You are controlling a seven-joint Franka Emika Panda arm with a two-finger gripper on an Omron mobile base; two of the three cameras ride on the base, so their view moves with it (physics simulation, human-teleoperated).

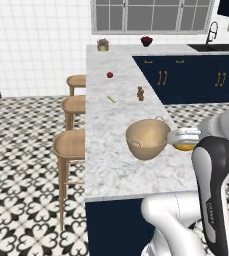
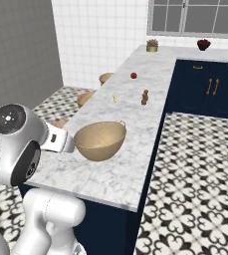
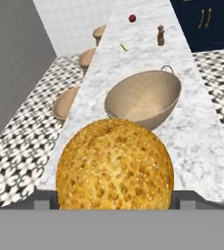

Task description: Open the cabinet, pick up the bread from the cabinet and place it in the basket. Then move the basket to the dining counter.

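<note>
bread (image 3: 114,166) gripped in end effector (image 1: 185,140), just beside basket (image 1: 147,138)

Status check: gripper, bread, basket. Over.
Gripper shut on bread, beside basket. Basket empty, on dining counter. Nothing between bread and basket.

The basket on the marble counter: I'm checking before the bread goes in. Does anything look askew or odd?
No. The basket sits upright on the dining counter, its opening facing up. The bread is in the end effector beside it, not yet inside.
</note>
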